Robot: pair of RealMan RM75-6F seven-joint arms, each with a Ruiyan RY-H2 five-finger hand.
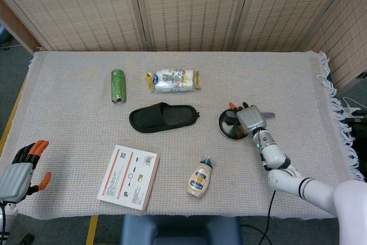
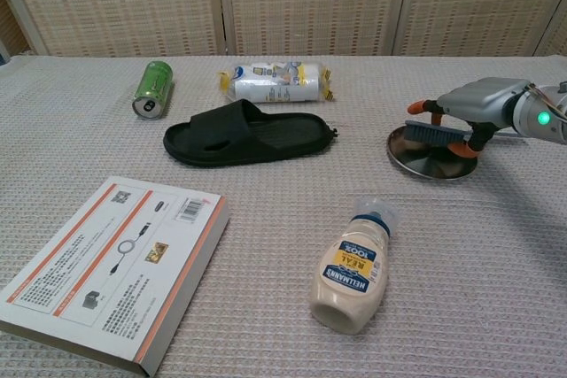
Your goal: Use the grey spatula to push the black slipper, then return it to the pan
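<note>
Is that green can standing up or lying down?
Lying down. The green can rests on its side on the table cloth, its round top end facing the chest camera.

Grey spatula (image 2: 440, 133) across pan (image 2: 425, 164); black slipper (image 2: 248, 133) flat

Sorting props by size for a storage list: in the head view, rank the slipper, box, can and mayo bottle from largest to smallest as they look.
1. Box
2. Slipper
3. Can and mayo bottle: look too alike to rank.
</note>
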